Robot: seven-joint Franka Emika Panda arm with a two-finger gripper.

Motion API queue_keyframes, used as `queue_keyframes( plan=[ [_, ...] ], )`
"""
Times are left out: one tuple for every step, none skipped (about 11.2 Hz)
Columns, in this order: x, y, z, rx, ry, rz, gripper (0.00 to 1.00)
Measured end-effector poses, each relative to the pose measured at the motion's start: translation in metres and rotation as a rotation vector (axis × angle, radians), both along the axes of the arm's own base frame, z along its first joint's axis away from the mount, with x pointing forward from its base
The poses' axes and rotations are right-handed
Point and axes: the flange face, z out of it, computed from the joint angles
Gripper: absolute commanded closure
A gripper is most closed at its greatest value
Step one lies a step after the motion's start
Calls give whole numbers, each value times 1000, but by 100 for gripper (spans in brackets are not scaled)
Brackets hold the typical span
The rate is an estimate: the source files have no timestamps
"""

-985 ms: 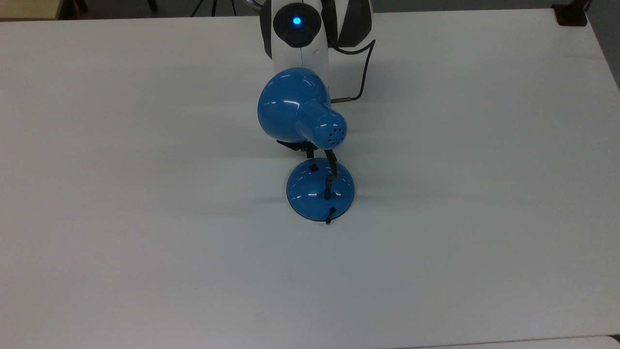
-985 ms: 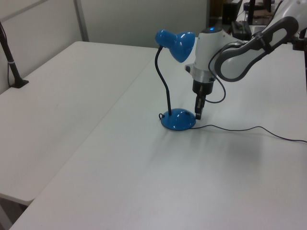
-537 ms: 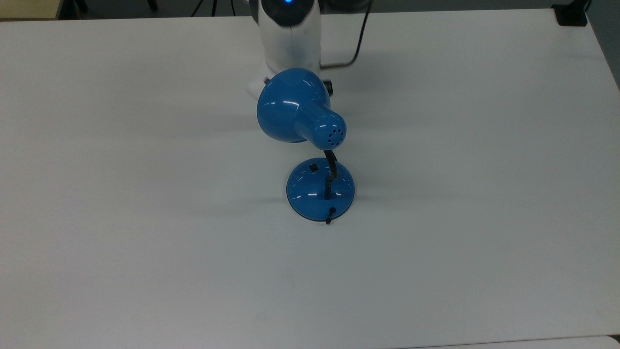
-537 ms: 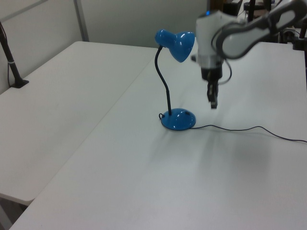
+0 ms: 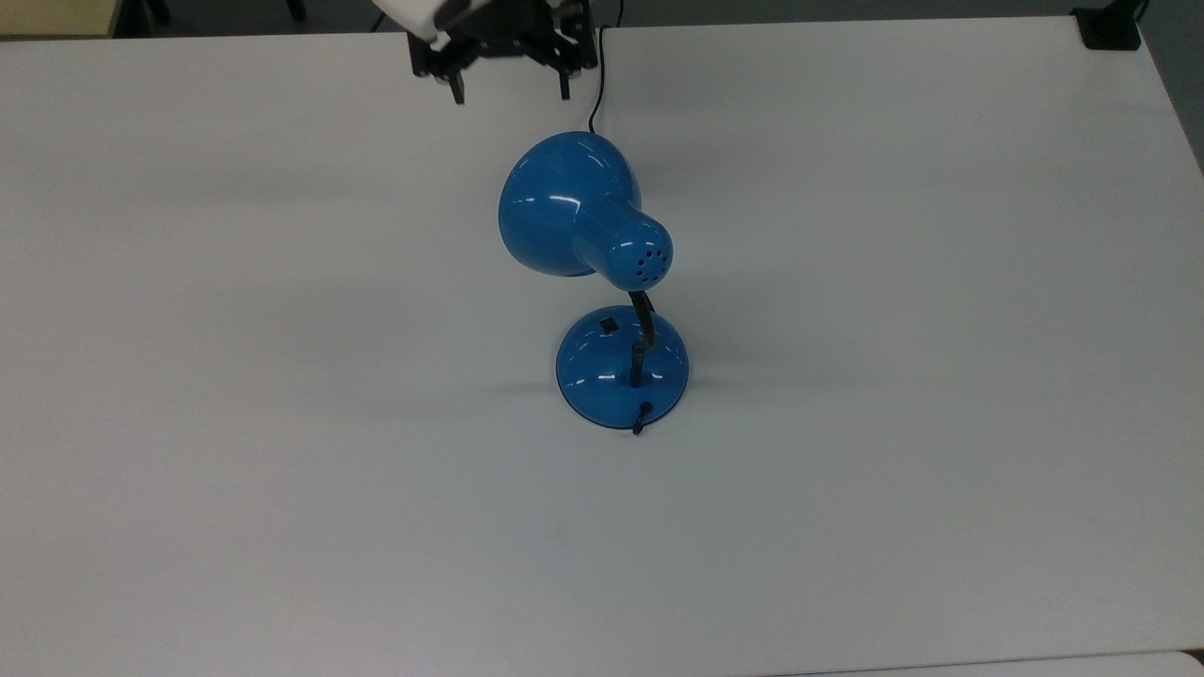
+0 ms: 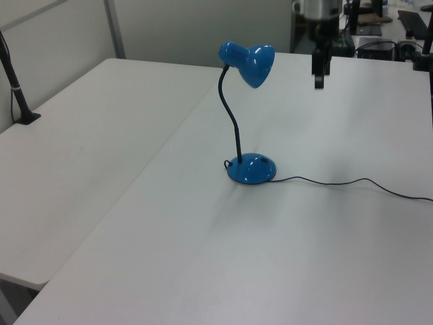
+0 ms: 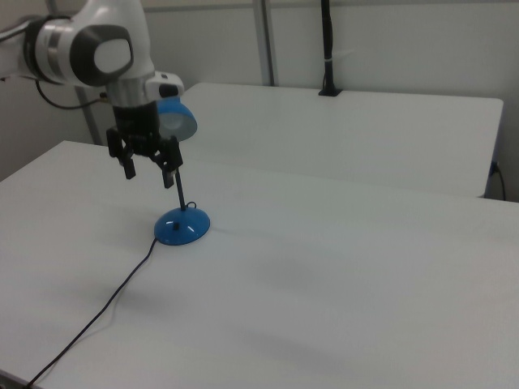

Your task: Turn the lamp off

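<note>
The lamp [image 5: 602,282] stands upright near the middle of the white table [image 5: 282,376], its round base [image 5: 621,376] flat on the surface. Its long axis is the black neck [image 6: 233,115], which rises almost vertically from the base and curves over at the top. In the top view the shade [image 5: 569,202] opens toward the far edge of the table and slightly toward the top view's left, with the vented rear end facing the camera. In the left view the shade [image 6: 249,59] opens toward the left view's right and a little downward. A small black switch [image 5: 608,325] sits on the dome of the base. The cord [image 6: 352,184] runs off the base across the table toward the left view's right. My gripper [image 5: 509,86] hangs in the air beyond the shade, well apart from the lamp, fingers [image 7: 169,171] spread wide and holding nothing.
</note>
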Motion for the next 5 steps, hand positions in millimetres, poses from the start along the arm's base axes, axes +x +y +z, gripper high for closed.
queue_keyframes(
  plan=[
    [-6,-15,17,-1,-32,-28,0],
    [-11,-33,31,-3,-57,-57,0],
    [-15,-50,44,-4,-81,-79,0],
    [-17,-60,52,-5,-98,-93,0],
    [-16,-63,57,-6,-108,-93,0]
  ],
)
